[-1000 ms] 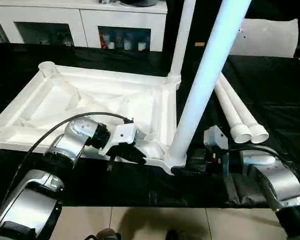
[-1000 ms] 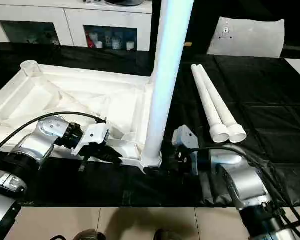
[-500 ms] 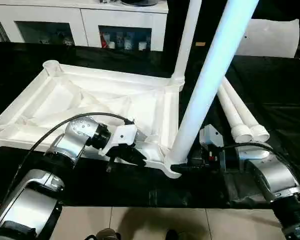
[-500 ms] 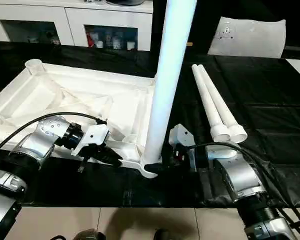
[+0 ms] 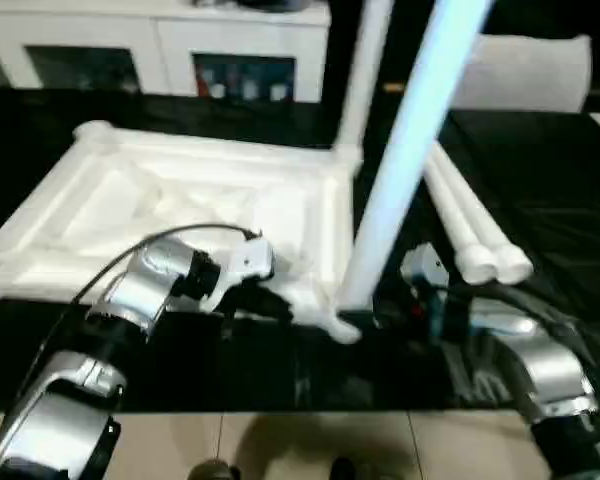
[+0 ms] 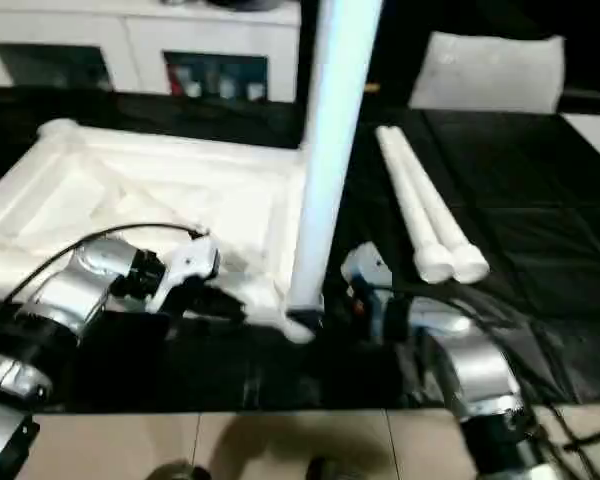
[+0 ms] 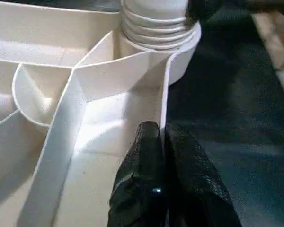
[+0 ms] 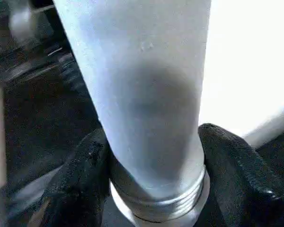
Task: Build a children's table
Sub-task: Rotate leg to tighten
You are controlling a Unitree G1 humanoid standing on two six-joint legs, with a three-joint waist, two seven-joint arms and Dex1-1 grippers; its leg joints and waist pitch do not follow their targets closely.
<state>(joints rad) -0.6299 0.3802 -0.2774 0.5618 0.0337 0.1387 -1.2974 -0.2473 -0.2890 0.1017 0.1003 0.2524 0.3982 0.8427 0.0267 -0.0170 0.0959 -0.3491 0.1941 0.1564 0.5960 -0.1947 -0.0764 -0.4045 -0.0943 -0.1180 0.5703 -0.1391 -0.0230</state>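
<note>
Left wrist view: the near rim wall of the upturned table top (image 5: 190, 195), laid on the black worktop (image 5: 540, 170), is pinched by the left gripper (image 7: 162, 137), while a standing leg (image 5: 405, 150) in the near corner socket at the worktop's front edge is clamped by the right gripper (image 8: 154, 156), two spare legs (image 5: 470, 215) lying just beside.

Both head views are smeared, so the ribs inside the table top (image 5: 180, 200) cannot be made out, and the small things behind the cabinet's glass doors (image 5: 245, 78) are too blurred to name. The near leg (image 5: 405, 150) standing in the table top's corner socket runs off the upper edge, as does the far leg (image 5: 360, 70). The right hand (image 8: 154, 156) covers the sides of the near leg's threaded base. The table top's near-left corner is cut off.
</note>
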